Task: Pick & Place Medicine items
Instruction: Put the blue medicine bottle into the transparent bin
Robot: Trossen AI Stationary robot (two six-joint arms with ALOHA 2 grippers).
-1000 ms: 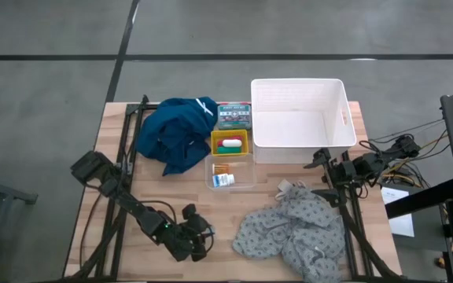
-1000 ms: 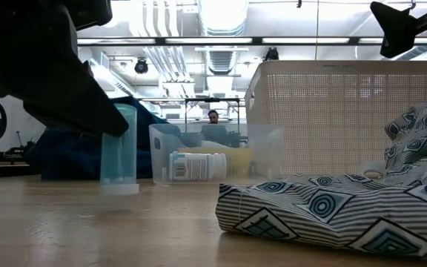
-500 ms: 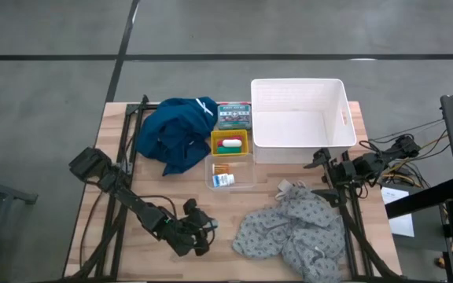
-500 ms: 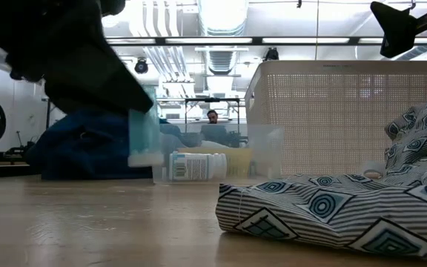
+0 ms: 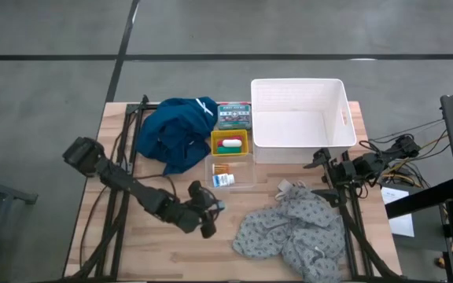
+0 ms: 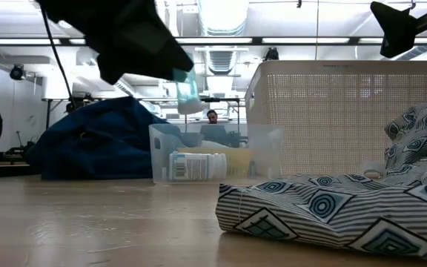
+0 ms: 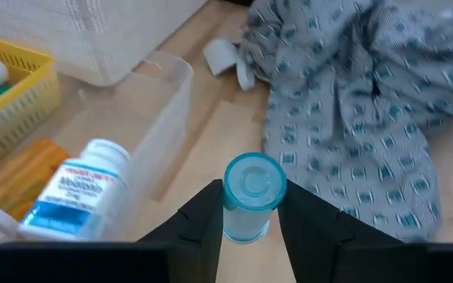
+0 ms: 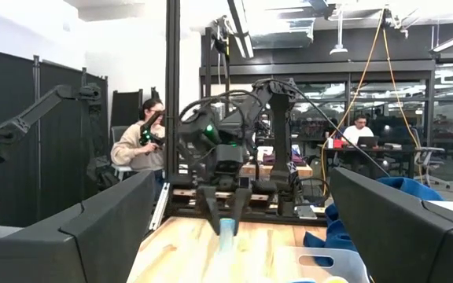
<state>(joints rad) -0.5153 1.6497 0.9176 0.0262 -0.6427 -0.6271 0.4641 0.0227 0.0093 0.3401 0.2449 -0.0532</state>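
I had the left tool (image 5: pixel 211 211) pinched on a pale blue tube (image 7: pixel 250 195), lifted low-centre near the clear tray (image 5: pixel 244 182). The right tool (image 5: pixel 321 159), wide open and empty, waited mid-right. The tube might slip if I swung fast.

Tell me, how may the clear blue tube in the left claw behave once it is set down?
The clear blue tube is round and smooth, so it would probably roll if laid flat. It looks hollow and see-through, likely light. The left claw pinches only its sides, so it could slip if the grip loosens.
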